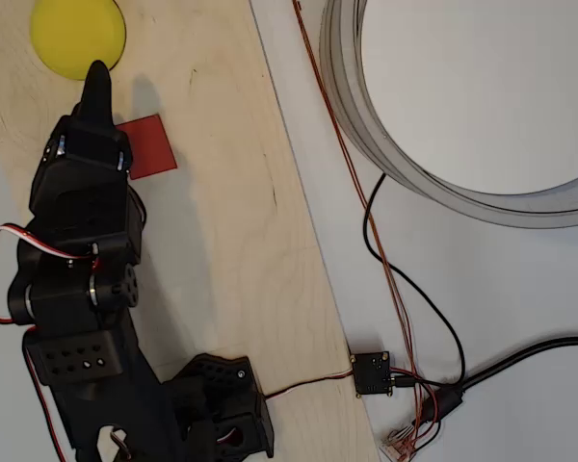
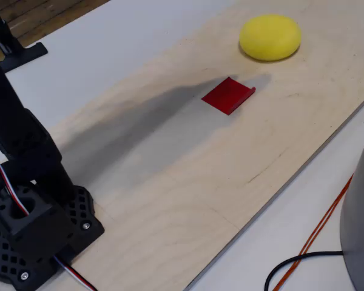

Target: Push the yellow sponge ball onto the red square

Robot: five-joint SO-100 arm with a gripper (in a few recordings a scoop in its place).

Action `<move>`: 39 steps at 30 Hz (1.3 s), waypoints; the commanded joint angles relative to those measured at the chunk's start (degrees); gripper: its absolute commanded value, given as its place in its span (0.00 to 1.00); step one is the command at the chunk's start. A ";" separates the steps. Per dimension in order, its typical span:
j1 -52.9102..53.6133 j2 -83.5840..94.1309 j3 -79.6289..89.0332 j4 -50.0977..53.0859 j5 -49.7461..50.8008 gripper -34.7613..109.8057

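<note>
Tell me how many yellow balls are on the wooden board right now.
1. The yellow sponge ball sits at the board's far end, past the red square and apart from it. The arm covers part of the board in the overhead view.

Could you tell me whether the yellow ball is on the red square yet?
Not yet. In the fixed view the ball rests on bare wood, apart from the square, whose edge nearest the ball curls up.

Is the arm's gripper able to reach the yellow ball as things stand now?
Probably yes. In the overhead view the gripper already points at the yellow sponge ball, its tip at the ball's edge, nothing between them. The red square lies beside the arm, not in the way.
</note>
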 commanded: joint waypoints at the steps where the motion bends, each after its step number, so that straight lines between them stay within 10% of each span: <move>1: 1.85 5.19 20.83 -42.19 -17.31 0.37; 39: -4.31 -19.60 -5.19 -52.73 -26.02 0.37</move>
